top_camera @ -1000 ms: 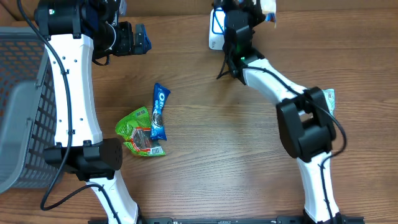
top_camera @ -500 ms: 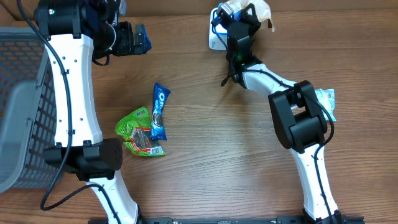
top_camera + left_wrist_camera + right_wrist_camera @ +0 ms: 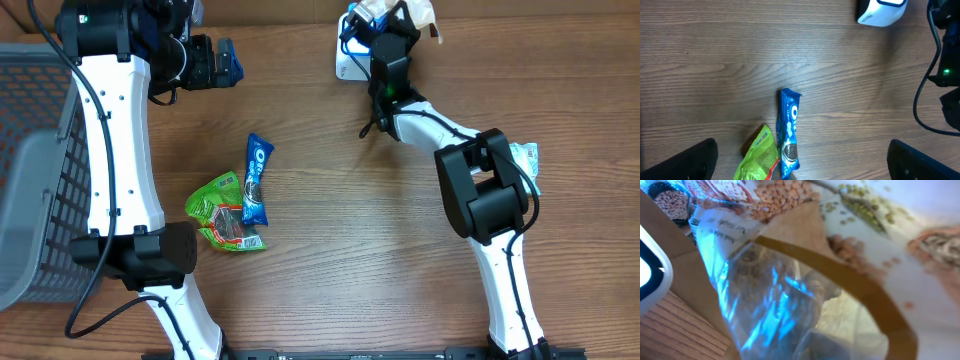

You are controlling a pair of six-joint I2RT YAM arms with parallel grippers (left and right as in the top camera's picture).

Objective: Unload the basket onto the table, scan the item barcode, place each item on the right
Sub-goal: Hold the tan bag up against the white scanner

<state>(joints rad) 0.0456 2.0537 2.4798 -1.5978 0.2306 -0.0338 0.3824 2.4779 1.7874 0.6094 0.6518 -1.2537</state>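
Overhead, right gripper [image 3: 388, 22]: at the far edge of the surface [image 3: 350, 250], pressed together on a whitish printed plastic pouch [image 3: 420, 14].
Overhead, pouch: raised at the gripper, just beside the white barcode scanner [image 3: 345, 64].
Overhead, left gripper [image 3: 222, 62]: spread wide, holding nothing, well apart from the scanner.
Overhead, other goods: a blue Oreo packet [image 3: 257, 180] lies touching a green snack bag [image 3: 218, 210]; a grey basket [image 3: 40, 120] sits at the left edge.
Left wrist, fingers [image 3: 685, 160]: far apart at the lower corners, the Oreo packet and green bag showing between them on the surface below.
Left wrist, below: Oreo packet and green bag side by side; scanner at the top right.
Right wrist, pouch [image 3: 790, 280]: fills the view, a clear window and printed lentils and beans showing.
Right wrist, scanner [image 3: 647, 275]: at the left edge, close to the pouch; whether they touch I cannot tell.
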